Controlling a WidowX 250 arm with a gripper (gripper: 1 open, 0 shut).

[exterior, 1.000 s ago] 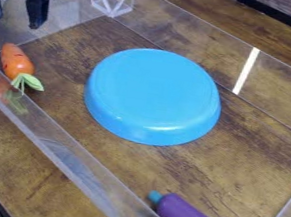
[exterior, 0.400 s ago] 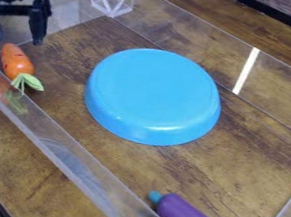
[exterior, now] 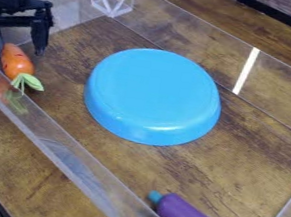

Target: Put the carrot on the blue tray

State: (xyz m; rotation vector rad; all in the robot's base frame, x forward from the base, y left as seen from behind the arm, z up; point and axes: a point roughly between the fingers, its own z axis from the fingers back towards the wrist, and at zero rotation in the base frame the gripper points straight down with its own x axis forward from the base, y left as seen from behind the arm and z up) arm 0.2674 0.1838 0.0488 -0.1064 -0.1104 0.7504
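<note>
carrot (exterior: 17, 63): orange, green top, lying on tabletop (exterior: 140, 170) near left edge
blue tray (exterior: 153, 94): round, flat raised centre, mid-tabletop

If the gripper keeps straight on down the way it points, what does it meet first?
Probably the carrot's top end, just below the open gripper; depth is hard to judge here.

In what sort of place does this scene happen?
Probably a robot test area made up as a toy kitchen or play table: a black claw hangs by a toy carrot, and a blue tray sits on a wooden surface behind a clear wall.
</note>
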